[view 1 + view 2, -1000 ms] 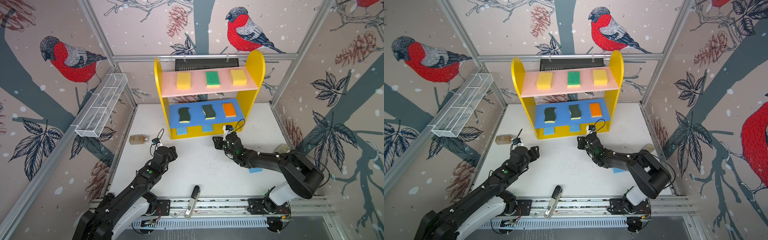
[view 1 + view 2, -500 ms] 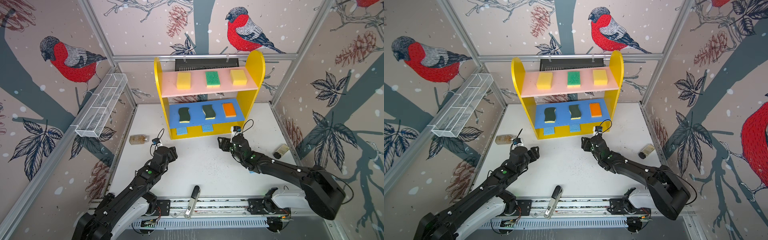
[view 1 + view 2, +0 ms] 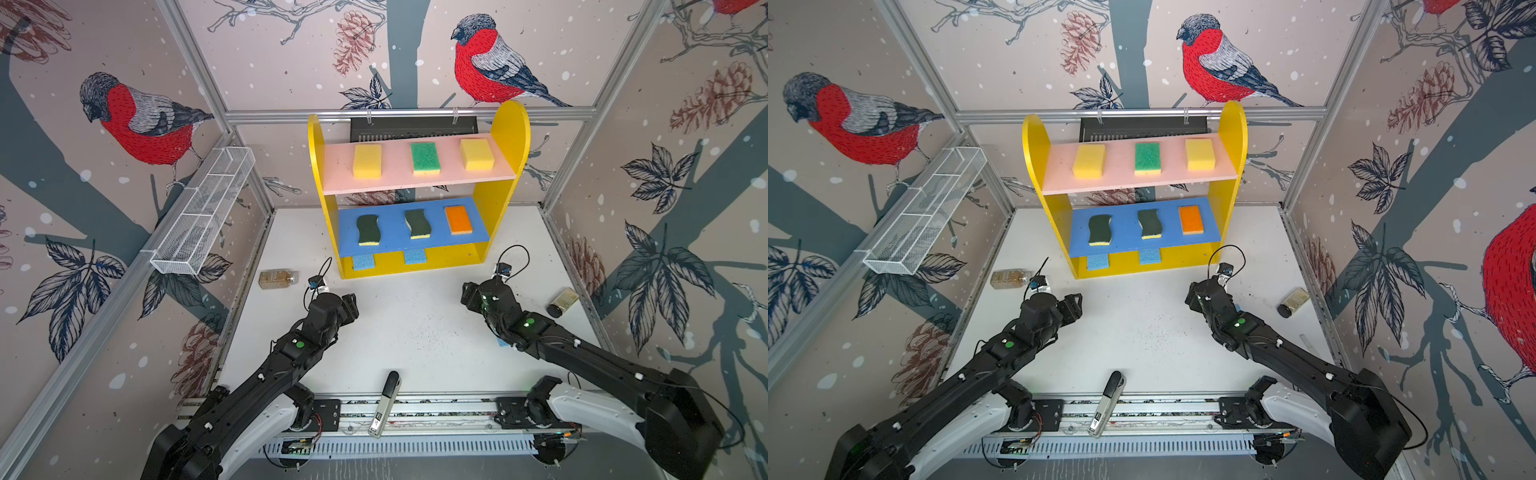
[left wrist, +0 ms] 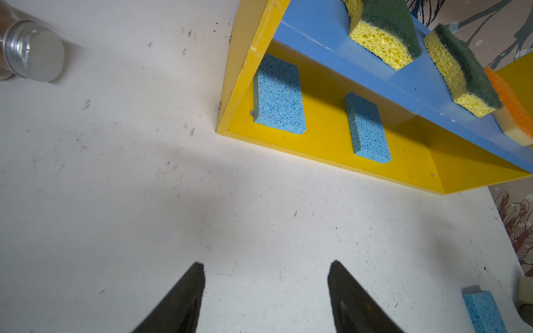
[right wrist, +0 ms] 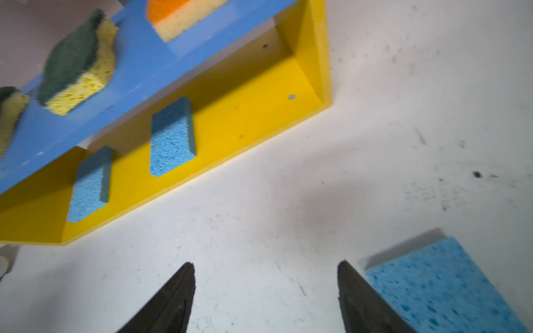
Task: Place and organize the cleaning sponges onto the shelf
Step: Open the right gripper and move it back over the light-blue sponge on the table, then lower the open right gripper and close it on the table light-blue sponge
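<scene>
Eight cleaning sponges (image 3: 425, 157) sat on the yellow-sided shelf with pink and blue boards (image 3: 509, 124). The ninth, a thin light blue sponge (image 5: 441, 285), lay flat on the white surface (image 3: 415, 324) toward its right edge, largely hidden beneath the right arm in both top views. The right pincer (image 5: 264, 268) was spread and empty, well above the surface and short of that sponge, not astride it. The left pincer (image 4: 265, 266) was likewise spread and empty. Judged risks: closing from there would catch nothing; its thinness could make fingertips scrape the surface; the low gap under the blue lower board (image 5: 138, 72) could snag it or disturb the neighbouring blue sponge on the base (image 5: 171, 138).
</scene>
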Robot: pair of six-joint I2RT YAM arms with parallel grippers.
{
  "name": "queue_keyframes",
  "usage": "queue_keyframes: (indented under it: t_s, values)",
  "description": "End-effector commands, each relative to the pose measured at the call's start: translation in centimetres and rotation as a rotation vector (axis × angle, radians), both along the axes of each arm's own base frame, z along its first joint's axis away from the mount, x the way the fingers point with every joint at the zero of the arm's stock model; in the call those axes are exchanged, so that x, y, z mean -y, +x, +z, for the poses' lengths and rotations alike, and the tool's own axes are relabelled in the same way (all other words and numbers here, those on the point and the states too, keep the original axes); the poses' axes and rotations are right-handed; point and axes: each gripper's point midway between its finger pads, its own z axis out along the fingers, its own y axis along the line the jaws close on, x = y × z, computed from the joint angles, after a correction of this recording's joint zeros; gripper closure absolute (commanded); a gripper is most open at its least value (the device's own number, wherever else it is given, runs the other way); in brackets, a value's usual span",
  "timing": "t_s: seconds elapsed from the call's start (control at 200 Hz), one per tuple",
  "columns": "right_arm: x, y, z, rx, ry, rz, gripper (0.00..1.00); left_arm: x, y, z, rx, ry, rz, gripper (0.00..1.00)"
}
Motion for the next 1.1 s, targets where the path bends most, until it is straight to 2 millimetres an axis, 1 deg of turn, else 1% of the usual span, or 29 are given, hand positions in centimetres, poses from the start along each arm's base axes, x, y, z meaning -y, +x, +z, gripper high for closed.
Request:
queue_keyframes:
  t_s: [0.0,0.08,0.14,0.3,0.44,0.575,0.705,0.91,1.096]
  values:
    - [3.8,-1.8,-2.4,-0.104,-0.042,-0.143,0.21,0.0,-0.3,-0.4,-0.008,-0.009,0.001,0.31]
    - [5.4,-2.4,-3.2,-0.126,-0.035,-0.196,0.21,0.0,-0.4,-0.6,-0.010,-0.013,0.000,0.31]
    - [6.3,-2.8,-3.6,-0.137,-0.026,-0.219,0.20,0.0,-0.5,-0.7,-0.013,-0.013,-0.004,0.31]
    - [8.9,-3.7,-4.0,-0.146,-0.011,-0.296,0.18,0.1,-0.7,-1.0,-0.021,-0.016,-0.006,0.31]
    - [11.1,-4.0,-4.3,-0.153,0.012,-0.352,0.17,0.1,-0.9,-1.5,-0.025,-0.026,-0.006,0.31]
    - [13.0,-4.5,-5.8,-0.211,0.039,-0.405,0.18,0.1,-1.1,-2.0,-0.034,-0.029,-0.008,0.31]
    - [13.7,-4.7,-7.0,-0.250,0.069,-0.420,0.18,-0.1,-1.2,-2.3,-0.036,-0.025,-0.004,0.31]
    - [13.2,-4.5,-8.4,-0.261,0.152,-0.399,0.20,-0.3,-1.3,-2.7,-0.036,-0.019,0.002,0.31]
    - [13.1,-4.6,-9.4,-0.282,0.167,-0.395,0.20,-0.4,-1.4,-2.9,-0.043,-0.007,0.002,0.31]
